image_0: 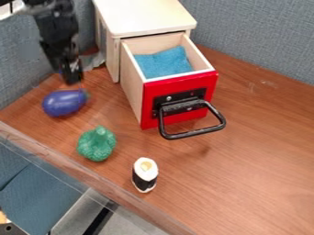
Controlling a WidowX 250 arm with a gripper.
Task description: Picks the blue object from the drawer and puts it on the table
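The blue cloth [164, 63] lies inside the open drawer [131, 87], low between its side walls, toward the end where the drawer meets the cabinet [144, 16]. The robot's gripper [72, 80] hangs over the counter [257, 151] at the upper left of the camera view, so the cloth is off to the right of the jaws and well apart from them, at much the same level in the view. Between the two stand the cabinet's near corner and the drawer's left wall.

That wall is what the coming move seems to turn on: the jaws probably need to pass rightward above its rim, then drop straight down into the box. The drawer's own long axis runs from the cabinet out to the red front [150, 103]. The cloth is bunched across its width, and which way its own longer side lies cannot be told. Whether the jaws are spread or pressed together cannot be told either.

The eggplant [63, 102] sits just below the jaws in the view (it is bluish too, and far nearer, but it already rests on the counter, so the cloth seems the one meant).
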